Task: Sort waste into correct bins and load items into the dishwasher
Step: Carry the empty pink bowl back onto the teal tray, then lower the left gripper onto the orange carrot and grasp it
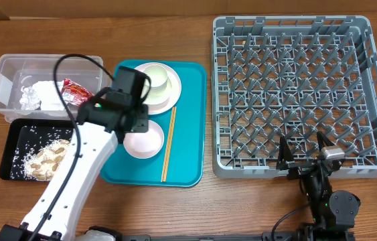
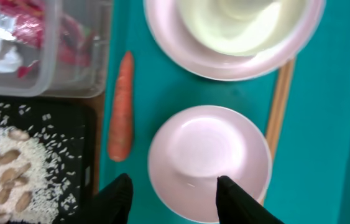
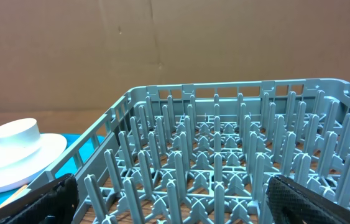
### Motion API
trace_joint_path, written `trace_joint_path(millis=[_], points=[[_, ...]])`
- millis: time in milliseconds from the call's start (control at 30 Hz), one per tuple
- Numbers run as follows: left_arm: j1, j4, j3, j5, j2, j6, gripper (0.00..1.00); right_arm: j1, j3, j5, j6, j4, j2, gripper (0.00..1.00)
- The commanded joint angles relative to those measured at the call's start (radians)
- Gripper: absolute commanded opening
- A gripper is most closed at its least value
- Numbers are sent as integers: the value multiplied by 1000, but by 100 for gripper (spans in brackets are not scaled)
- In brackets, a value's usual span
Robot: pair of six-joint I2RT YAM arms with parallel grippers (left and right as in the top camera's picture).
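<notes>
An orange carrot [image 2: 120, 109] lies on the teal tray [image 2: 324, 124] near its left edge. My left gripper [image 2: 175, 200] hovers open above the tray, holding nothing; its fingers straddle the left rim of a pale pink bowl [image 2: 209, 162]. Past that bowl sits a round plate [image 2: 162, 37] with a white bowl on it, and chopsticks [image 2: 279, 102] lie to the right. A clear tub [image 1: 4, 80] holds the napkin [image 1: 37, 94] and red wrapper [image 1: 74, 90]. Rice and peanuts [image 1: 47, 157] fill the black tray [image 1: 14, 137]. My right gripper [image 1: 303, 157] stands wide open at the front wall of the grey dish rack [image 1: 295, 94].
The left arm [image 1: 74, 181] crosses the black tray's right side and hides the carrot from overhead. In the right wrist view the rack's upright pegs [image 3: 224, 162] stand close ahead, with the plate and bowl [image 3: 13, 155] at far left. A brown wall rises behind.
</notes>
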State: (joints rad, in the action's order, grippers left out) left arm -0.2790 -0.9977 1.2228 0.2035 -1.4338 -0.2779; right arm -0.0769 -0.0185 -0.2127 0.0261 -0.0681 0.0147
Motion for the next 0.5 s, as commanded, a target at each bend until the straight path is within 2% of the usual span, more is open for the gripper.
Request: trace_joint_path(millis=[0, 200, 467], points=[[87, 5, -9, 2, 0, 9, 39, -2, 11, 2, 4, 6, -11, 100], [174, 4, -11, -40, -14, 8, 33, -2, 11, 2, 4, 6, -11, 100], [197, 0, -12, -22, -120, 8, 29, -2, 11, 2, 4, 6, -12, 100]])
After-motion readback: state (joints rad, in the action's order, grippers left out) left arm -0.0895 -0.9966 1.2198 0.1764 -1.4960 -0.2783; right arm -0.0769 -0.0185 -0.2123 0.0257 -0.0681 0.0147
